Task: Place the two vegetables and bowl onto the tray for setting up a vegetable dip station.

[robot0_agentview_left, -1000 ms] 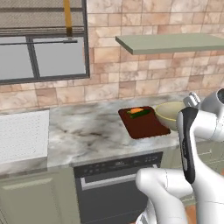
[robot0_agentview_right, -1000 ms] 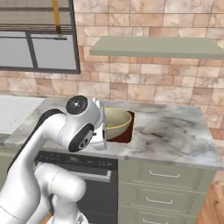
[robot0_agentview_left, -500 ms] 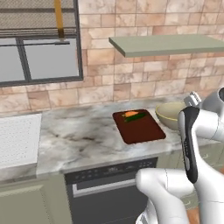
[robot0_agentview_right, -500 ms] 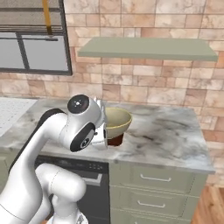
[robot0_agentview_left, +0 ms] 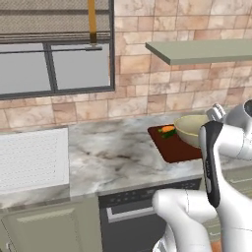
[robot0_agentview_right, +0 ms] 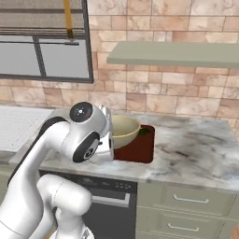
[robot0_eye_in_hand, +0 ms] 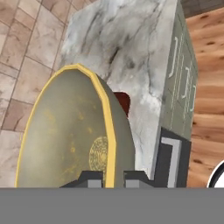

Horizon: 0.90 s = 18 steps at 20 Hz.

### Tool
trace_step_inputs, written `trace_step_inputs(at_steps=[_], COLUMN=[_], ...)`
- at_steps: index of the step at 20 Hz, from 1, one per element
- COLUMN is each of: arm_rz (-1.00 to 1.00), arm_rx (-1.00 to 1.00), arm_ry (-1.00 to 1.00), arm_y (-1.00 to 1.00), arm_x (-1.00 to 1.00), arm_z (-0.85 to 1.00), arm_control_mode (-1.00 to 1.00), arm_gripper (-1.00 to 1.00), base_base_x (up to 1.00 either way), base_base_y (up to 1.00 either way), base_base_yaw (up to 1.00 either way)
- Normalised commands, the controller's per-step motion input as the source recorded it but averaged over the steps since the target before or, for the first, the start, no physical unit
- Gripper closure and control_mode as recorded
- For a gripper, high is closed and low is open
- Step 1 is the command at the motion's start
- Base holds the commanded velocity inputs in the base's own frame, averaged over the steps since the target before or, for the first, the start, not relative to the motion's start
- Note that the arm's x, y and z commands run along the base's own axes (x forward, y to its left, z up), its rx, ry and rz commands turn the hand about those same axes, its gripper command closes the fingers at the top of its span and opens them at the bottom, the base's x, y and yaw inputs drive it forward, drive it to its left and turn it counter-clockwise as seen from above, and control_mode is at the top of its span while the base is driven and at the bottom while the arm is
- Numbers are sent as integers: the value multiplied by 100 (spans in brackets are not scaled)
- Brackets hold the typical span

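Note:
My gripper [robot0_eye_in_hand: 111, 180] is shut on the thin rim of the olive-beige bowl [robot0_eye_in_hand: 65, 131], which stands tilted before the hand camera. The bowl [robot0_agentview_left: 189, 129] hangs over the right part of the dark reddish-brown tray [robot0_agentview_left: 172, 147] on the marble counter; whether it touches the tray I cannot tell. At the tray's far left corner lies the orange carrot [robot0_agentview_left: 168, 129] with a green vegetable close against it. From the right side, the bowl [robot0_agentview_right: 123, 130] hides only the left part of the tray [robot0_agentview_right: 140, 147], and a bit of green [robot0_agentview_right: 144, 132] peeks out behind it.
A white ribbed panel [robot0_agentview_left: 29, 157] lies at the counter's left end. A grey-green shelf [robot0_agentview_right: 177, 53] juts from the brick wall above. Bare marble counter [robot0_agentview_right: 196, 144] stretches right of the tray. An oven front [robot0_agentview_left: 147, 206] and drawers [robot0_agentview_right: 186, 205] sit below.
The whole picture has shifted, so the camera has moved. The bowl, still in my gripper, has gone from beside the tray's right edge to over the tray.

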Motion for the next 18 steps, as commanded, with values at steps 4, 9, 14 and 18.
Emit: trace_step_inputs(at_steps=[4,9,14,18], arm_rz=[0,0,0,0], arm_rx=[0,0,1,7], arm_ry=[0,0,0,-4], arm_y=[0,0,0,-3], arm_x=[0,0,2,27], arm_z=[0,0,-20,-68], arm_control_mode=[100,100,-100,-100], arm_gripper=[100,100,100,100], base_base_x=[55,31,0,0], base_base_y=[0,0,0,0], base_base_yaw=[2,2,0,0])
